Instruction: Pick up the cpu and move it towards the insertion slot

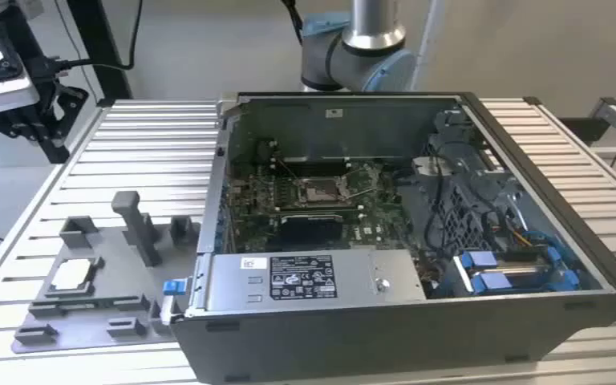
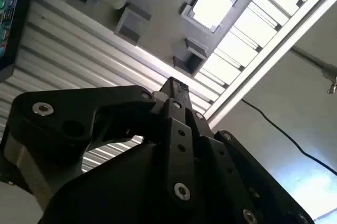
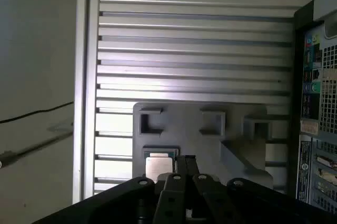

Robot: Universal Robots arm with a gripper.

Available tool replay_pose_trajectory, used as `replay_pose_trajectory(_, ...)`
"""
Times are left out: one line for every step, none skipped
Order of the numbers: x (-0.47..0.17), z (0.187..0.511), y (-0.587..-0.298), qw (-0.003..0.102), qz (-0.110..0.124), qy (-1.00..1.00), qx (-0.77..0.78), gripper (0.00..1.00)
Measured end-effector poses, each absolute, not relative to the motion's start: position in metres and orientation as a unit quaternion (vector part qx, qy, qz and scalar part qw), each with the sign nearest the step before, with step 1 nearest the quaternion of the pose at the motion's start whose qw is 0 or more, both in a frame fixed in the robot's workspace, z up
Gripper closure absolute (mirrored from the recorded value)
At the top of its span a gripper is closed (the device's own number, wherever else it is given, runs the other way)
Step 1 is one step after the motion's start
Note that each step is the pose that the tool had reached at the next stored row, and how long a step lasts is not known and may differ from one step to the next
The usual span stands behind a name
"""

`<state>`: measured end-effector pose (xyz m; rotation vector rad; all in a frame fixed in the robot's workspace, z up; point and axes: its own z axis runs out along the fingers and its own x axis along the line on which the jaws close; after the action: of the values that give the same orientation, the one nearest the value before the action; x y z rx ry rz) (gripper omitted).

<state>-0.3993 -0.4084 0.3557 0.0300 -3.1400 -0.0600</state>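
- Home for the small, flat, square, silver-topped cpu (image 1: pixel 70 275) is a shallow square pocket in the flat grey plastic tray (image 1: pixel 86 330) with little blocks on it. I think the pocket walls stop the chip from sliding, so it sits flat, top side up, in a spot that is easy to find.
- The tray lies on the ribbed silver metal worktop (image 1: pixel 147 144), just beside the big grey open computer case (image 1: pixel 394 325), on the exterior view's left.
- The black robot hand (image 3: pixel 185 165) hangs up in the air, well apart from the cpu and not touching it. In both wrist views the chip shows past the hand's tips, so the hand seems to be pointed toward it.
- The hand's two tips are pressed together and pinch nothing.
- The small square metal-framed insertion slot (image 1: pixel 319 190) sits in the middle of the green motherboard (image 1: pixel 378 220), down inside the case. The case lies on its side with the lid off, I think so that things can come in from above.
- The cpu is not picked up yet, and it is well apart from the insertion slot.
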Motion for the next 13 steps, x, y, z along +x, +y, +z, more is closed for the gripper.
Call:
replay_pose_trajectory(-0.3993, 0.3557, -0.4084, 0.000, -0.019, -1.000, 0.010, 1.00)
replay_pose_trajectory(-0.3993, 0.3557, -0.4084, 0.000, -0.019, -1.000, 0.010, 1.00)
replay_pose_trajectory(-0.3993, 0.3557, -0.4084, 0.000, -0.019, -1.000, 0.010, 1.00)
replay_pose_trajectory(-0.3993, 0.3557, -0.4084, 0.000, -0.019, -1.000, 0.010, 1.00)
replay_pose_trajectory(-0.3993, 0.3557, -0.4084, 0.000, -0.019, -1.000, 0.010, 1.00)
replay_pose_trajectory(-0.3993, 0.3558, -0.4084, 0.000, -0.019, -1.000, 0.009, 1.00)
replay_pose_trajectory(-0.3993, 0.3557, -0.4084, 0.000, -0.019, -1.000, 0.009, 1.00)
replay_pose_trajectory(-0.3993, 0.3558, -0.4084, 0.000, -0.019, -1.000, 0.009, 1.00)
replay_pose_trajectory(-0.3993, 0.3557, -0.4084, 0.000, -0.019, -1.000, 0.009, 1.00)
replay_pose_trajectory(-0.3993, 0.3557, -0.4084, 0.000, -0.019, -1.000, 0.009, 1.00)
replay_pose_trajectory(-0.3993, 0.3557, -0.4084, 0.000, -0.019, -1.000, 0.009, 1.00)
replay_pose_trajectory(-0.3993, 0.3557, -0.4084, 0.000, -0.019, -1.000, 0.009, 1.00)
replay_pose_trajectory(-0.3997, 0.3557, -0.4087, 0.000, -0.019, -1.000, 0.009, 1.00)
